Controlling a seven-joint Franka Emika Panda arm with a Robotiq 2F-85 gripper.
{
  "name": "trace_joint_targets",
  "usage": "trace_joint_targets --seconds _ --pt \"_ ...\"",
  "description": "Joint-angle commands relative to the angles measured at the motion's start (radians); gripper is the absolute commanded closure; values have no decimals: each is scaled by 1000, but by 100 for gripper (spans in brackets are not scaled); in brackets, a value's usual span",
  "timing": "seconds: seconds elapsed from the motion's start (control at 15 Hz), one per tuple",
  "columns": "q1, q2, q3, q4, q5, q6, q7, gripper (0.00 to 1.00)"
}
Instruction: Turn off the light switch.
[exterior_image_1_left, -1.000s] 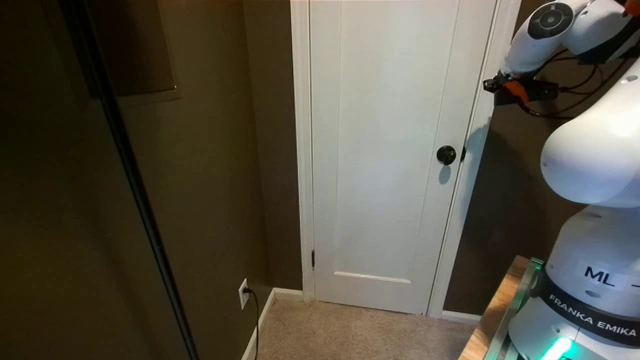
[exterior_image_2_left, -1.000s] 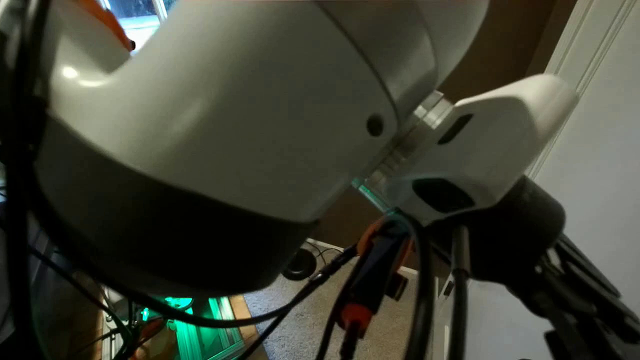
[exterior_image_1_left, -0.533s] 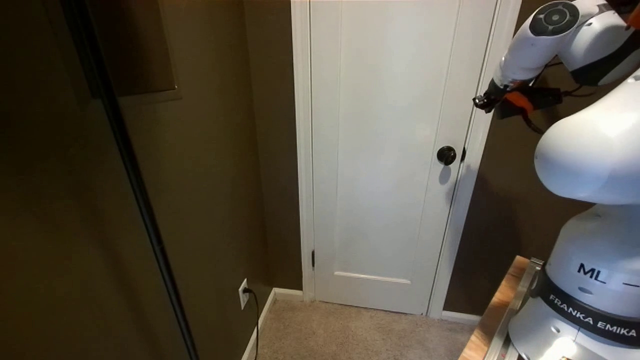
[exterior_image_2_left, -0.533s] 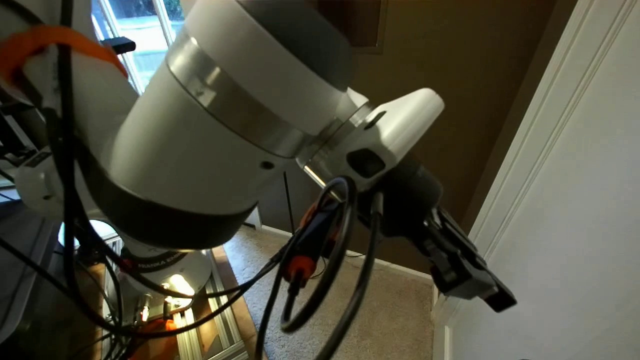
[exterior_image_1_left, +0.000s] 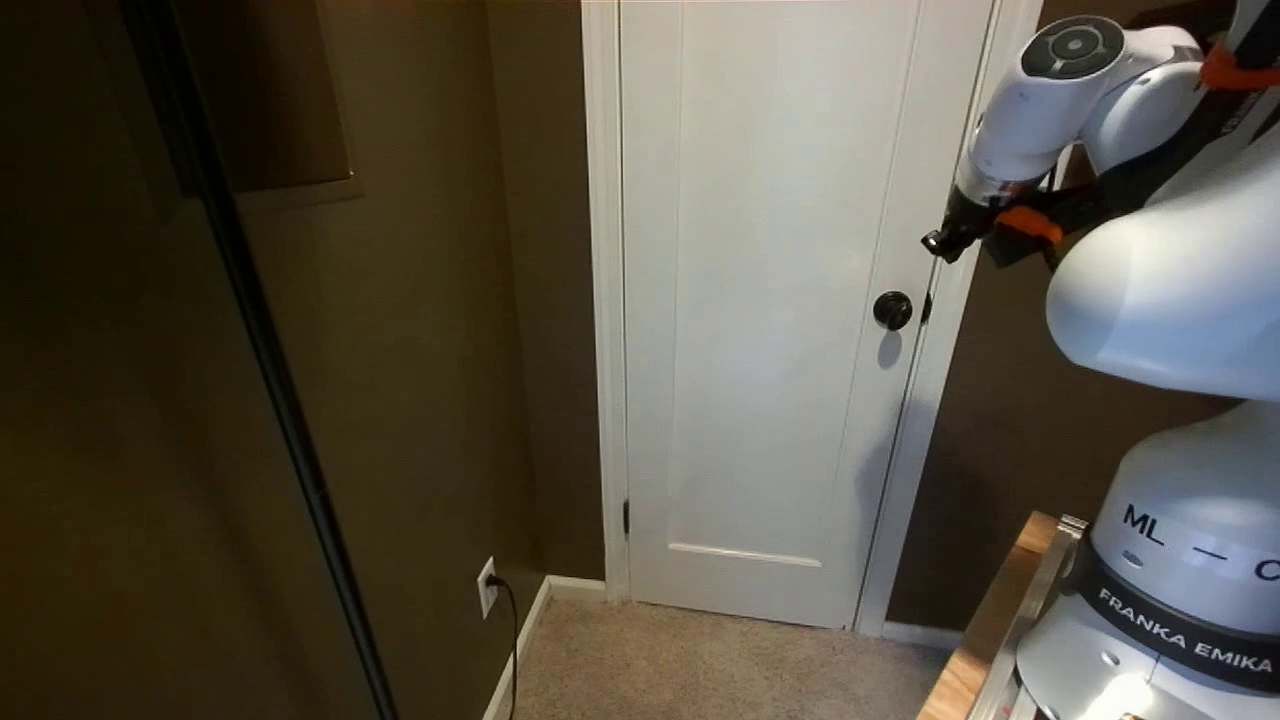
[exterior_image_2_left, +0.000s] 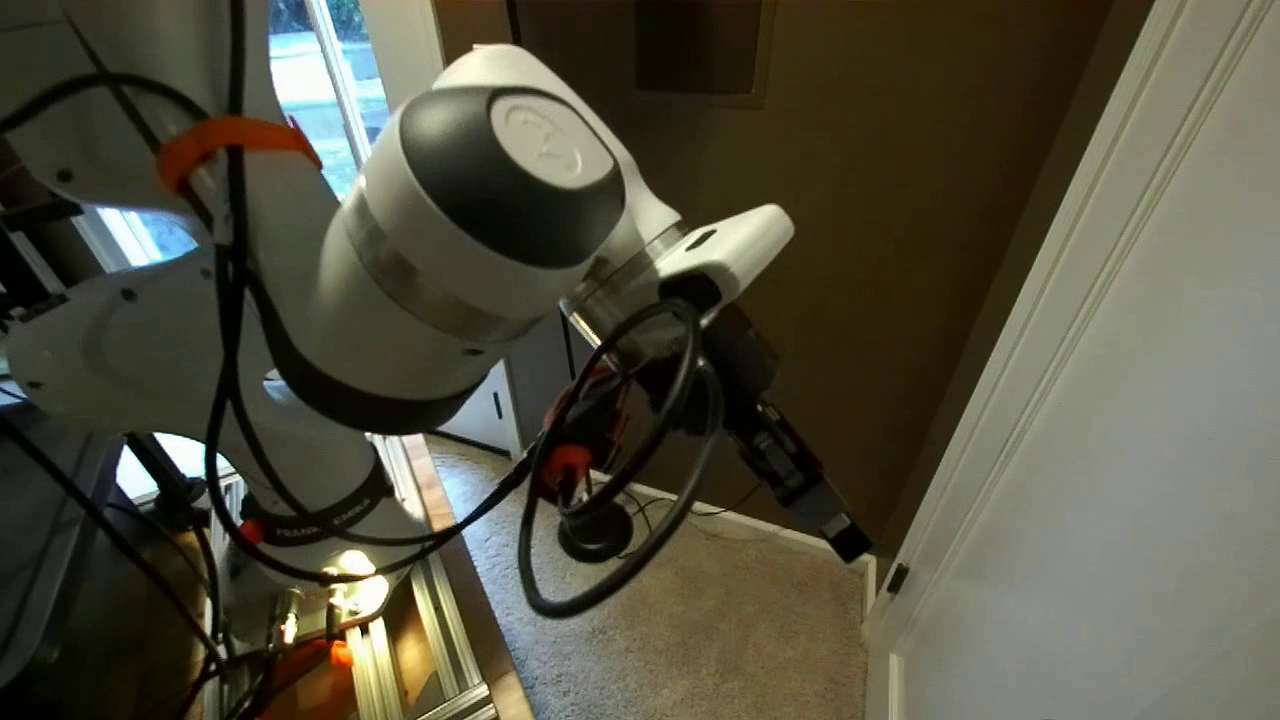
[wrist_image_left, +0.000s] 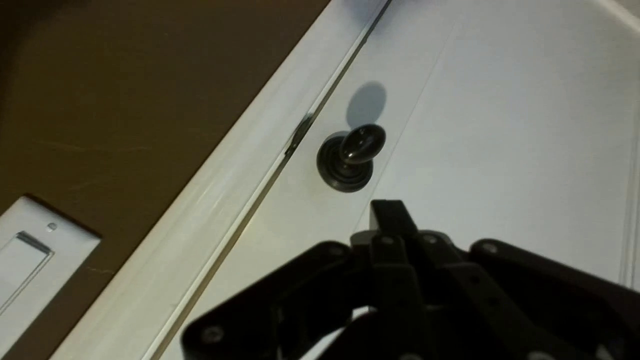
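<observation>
Clenched, my hand angles downward in both exterior views. Through the wrist view I see brown wall on the left and the white door on the right, with pale trim running between them. The light switch sits on that wall, at the lower left edge, partly cut off. Smaller, the dark knob shows on the door.

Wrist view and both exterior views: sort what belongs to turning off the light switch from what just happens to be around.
For the job:
light switch, cut off by the wrist view's left edge
gripper, shut, apart from the switch

Just around:
white door, closed
dark door knob
outlet plate
cord plugged into it
black pole
</observation>
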Motion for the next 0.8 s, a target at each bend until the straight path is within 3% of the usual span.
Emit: trace_joint_targets --seconds 0.0,0.07,0.13,0.53,0.6,0.73 --pt "-106 25 100 -106 216 63 -267 93" --pt "-102 44 107 -130 261 66 -321 73" --pt "-97 131 120 -84 239 53 -297 67" --pt "-45 340 113 -111 351 47 -416 26" --pt "-59 263 120 -111 297 34 -357 43" --pt "-52 322 120 -108 308 34 -370 30"
